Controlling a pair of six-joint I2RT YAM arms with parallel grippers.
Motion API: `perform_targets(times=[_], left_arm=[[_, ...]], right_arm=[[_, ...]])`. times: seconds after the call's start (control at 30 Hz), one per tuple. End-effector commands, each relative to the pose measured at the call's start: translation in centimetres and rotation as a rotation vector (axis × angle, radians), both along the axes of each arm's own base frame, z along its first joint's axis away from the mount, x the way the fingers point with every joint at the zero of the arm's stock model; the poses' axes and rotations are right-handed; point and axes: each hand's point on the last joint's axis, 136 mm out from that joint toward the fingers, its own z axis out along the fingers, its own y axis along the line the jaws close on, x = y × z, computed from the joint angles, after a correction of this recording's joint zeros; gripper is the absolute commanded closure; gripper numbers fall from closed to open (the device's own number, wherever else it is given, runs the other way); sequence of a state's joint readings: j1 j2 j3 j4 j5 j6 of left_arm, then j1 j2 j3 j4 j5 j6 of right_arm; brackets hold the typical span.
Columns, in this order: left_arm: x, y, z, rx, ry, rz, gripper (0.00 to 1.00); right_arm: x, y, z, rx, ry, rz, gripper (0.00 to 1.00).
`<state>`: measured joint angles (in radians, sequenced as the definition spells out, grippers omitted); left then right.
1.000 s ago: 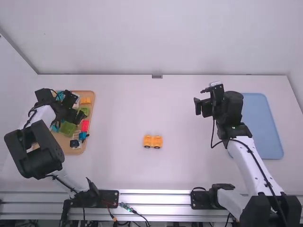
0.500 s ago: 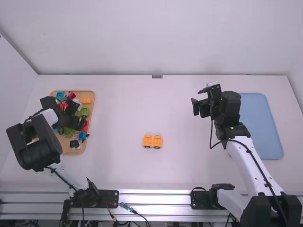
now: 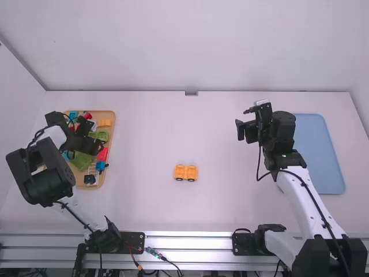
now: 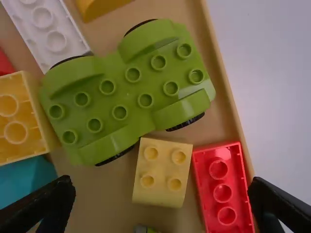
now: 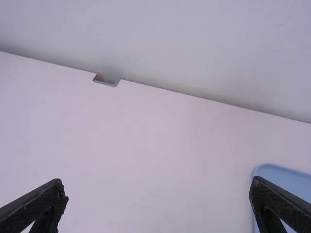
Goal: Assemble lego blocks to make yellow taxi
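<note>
Our left gripper [image 4: 162, 188] is spread open above the block tray [image 4: 102, 191], probably lining up with the pale yellow block [image 4: 162, 172] below. Right of it, the yellow wheeled piece [image 3: 185, 172], likely our taxi's base, sits on the counter [image 3: 230, 202] between our grippers. Our right gripper [image 5: 158, 186], open and empty, seems spare near the blue tray [image 3: 318, 153].

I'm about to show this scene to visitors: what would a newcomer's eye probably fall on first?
Probably the small orange toy car, standing by itself near the middle of the white table. Next, likely the tan tray on the left, crowded with bright blocks under the open left gripper. The flat blue tray on the right might come third.
</note>
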<state>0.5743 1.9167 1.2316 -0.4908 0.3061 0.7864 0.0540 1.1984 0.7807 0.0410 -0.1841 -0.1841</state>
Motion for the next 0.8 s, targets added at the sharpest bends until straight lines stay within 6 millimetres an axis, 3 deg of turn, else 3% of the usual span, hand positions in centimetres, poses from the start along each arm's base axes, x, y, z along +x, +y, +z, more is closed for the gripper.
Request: perform_targets(times=[0.0, 0.1, 0.6, 0.77], left_arm=[[0.2, 0.1, 0.3, -0.010, -0.009, 0.004, 0.16], [0.0, 0.2, 0.0, -0.001, -0.002, 0.008, 0.26], [0.1, 0.3, -0.2, 0.023, -0.015, -0.031, 0.27], [-0.4, 1.3, -0.4, 0.030, -0.004, -0.003, 0.26]], right_arm=[[0.2, 0.0, 1.6, 0.010, -0.034, -0.004, 0.01], [0.2, 0.0, 1.6, 0.010, -0.034, -0.002, 0.01], [0.2, 0.0, 1.5, 0.010, -0.031, -0.004, 0.01], [0.2, 0.0, 1.5, 0.010, -0.030, -0.003, 0.01]])
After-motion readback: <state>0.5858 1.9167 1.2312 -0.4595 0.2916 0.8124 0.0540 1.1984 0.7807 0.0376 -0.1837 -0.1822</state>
